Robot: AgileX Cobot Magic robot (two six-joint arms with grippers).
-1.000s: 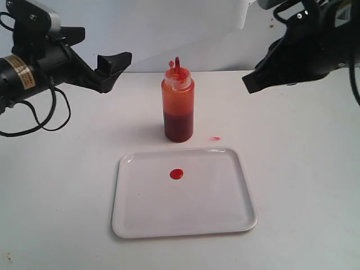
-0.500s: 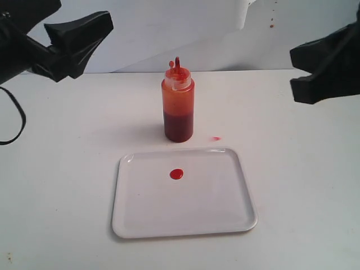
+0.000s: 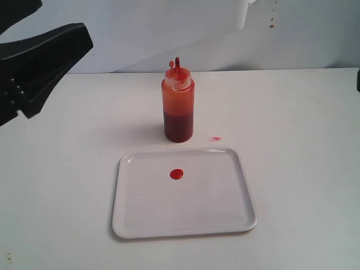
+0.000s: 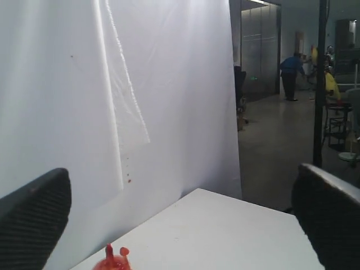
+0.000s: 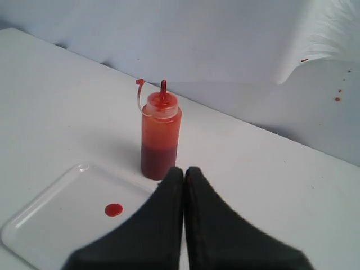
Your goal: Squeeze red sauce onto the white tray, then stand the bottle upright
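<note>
The bottle (image 3: 179,101) stands upright on the table just behind the white tray (image 3: 225,219), free of both grippers. It is orange-red with dark sauce low inside and a red-smeared nozzle. A round dot of red sauce (image 3: 176,174) lies on the tray. My left gripper (image 3: 64,22) hangs open, high at the far left; in its wrist view the fingers (image 4: 34,219) stand wide apart with only the bottle's cap (image 4: 112,261) below. My right gripper (image 5: 184,171) is shut and empty, drawn back from the bottle (image 5: 160,138) and the tray (image 5: 50,222).
A small red smear (image 3: 216,138) marks the table right of the bottle. Red splatters (image 3: 271,25) dot the white backdrop behind the table. The backdrop ends at a corner past the table's far edge (image 4: 236,194), where an open room shows.
Both arms have pulled up and outward from the bottle. The left one now sits at the left edge, and the right one has almost left the exterior view. Bottle and tray have not moved.
</note>
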